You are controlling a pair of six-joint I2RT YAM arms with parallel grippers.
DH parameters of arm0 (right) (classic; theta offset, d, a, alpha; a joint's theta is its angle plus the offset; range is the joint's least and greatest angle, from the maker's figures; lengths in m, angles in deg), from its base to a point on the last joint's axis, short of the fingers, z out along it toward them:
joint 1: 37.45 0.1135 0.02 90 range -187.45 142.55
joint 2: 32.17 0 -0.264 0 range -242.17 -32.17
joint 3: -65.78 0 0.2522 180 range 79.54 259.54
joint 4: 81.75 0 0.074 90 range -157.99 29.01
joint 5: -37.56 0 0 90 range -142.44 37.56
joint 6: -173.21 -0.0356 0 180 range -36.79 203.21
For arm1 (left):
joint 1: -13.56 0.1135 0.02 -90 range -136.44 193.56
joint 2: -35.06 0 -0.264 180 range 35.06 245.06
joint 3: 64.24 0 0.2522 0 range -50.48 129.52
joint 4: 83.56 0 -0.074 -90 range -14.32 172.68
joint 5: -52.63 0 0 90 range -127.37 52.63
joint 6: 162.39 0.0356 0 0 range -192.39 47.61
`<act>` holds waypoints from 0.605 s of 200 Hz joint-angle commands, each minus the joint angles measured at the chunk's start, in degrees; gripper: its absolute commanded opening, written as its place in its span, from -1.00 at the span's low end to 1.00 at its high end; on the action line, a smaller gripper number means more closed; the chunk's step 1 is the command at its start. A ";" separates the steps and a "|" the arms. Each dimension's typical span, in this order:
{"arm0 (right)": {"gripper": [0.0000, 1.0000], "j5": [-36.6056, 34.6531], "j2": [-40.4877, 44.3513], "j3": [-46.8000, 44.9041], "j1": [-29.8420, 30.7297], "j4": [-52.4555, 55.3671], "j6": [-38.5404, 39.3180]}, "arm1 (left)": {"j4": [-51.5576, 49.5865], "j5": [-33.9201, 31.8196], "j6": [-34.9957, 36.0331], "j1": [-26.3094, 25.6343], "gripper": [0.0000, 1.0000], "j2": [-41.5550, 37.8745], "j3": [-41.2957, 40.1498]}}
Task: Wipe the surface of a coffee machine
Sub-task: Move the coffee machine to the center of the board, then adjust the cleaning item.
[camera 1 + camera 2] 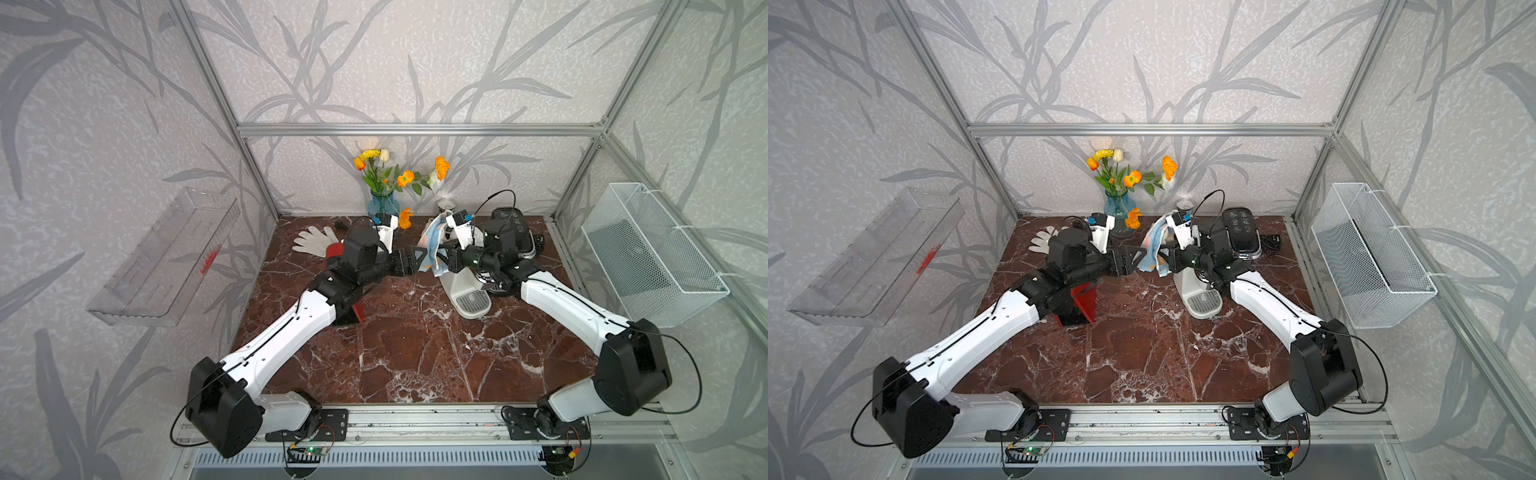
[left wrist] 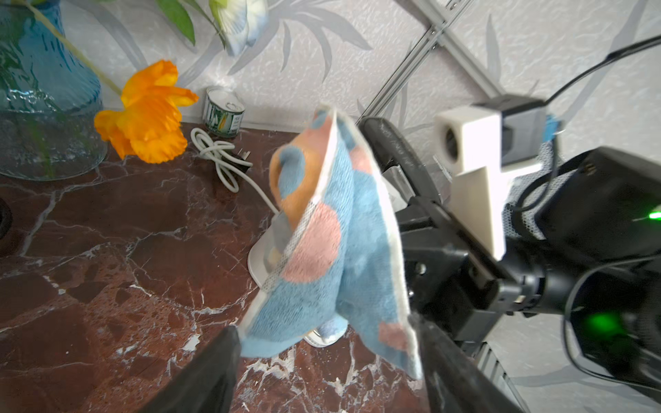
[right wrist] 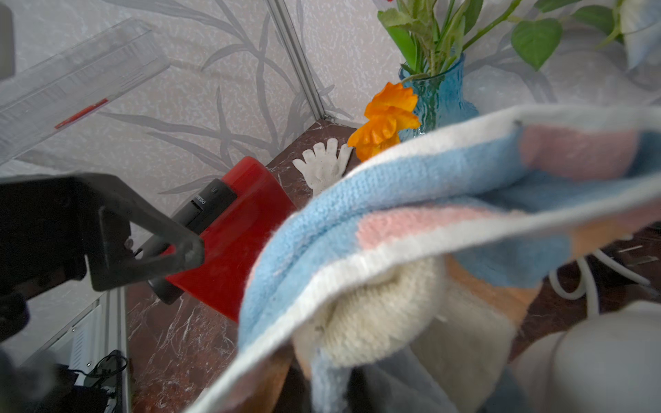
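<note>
— Where's the cloth (image 1: 432,243)?
— Pinched in my right gripper (image 1: 444,255), hanging in the air close by the white coffee machine (image 1: 463,291); I can't tell whether it touches. My left gripper (image 1: 420,258) stands wide around the cloth's lower edge, gripping nothing
— Any wiping done?
— None that shows, I'd judge. The whole wipe is left: press the cloth onto the machine's surface and rub. The red coffee machine (image 3: 236,232) sits under my left arm, untouched

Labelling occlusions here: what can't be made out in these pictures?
- White coffee machine: top hidden by right arm and cloth in both top views.
- Red coffee machine: mostly under left arm in both top views.
- Can: label blurred in left wrist view.
</note>
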 commanded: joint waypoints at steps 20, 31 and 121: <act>-1.00 7.77 2.22 -3.14 1.19 -4.38 3.87 | 4.67 17.82 -7.29 6.22 0.60 2.39 1.23; -1.00 8.38 2.78 -3.73 1.69 -4.49 5.22 | 6.91 22.08 -8.88 7.72 0.61 3.44 1.30; -1.00 10.15 3.37 -3.31 4.96 -3.62 9.28 | 18.79 36.43 -14.96 8.48 0.63 11.10 2.62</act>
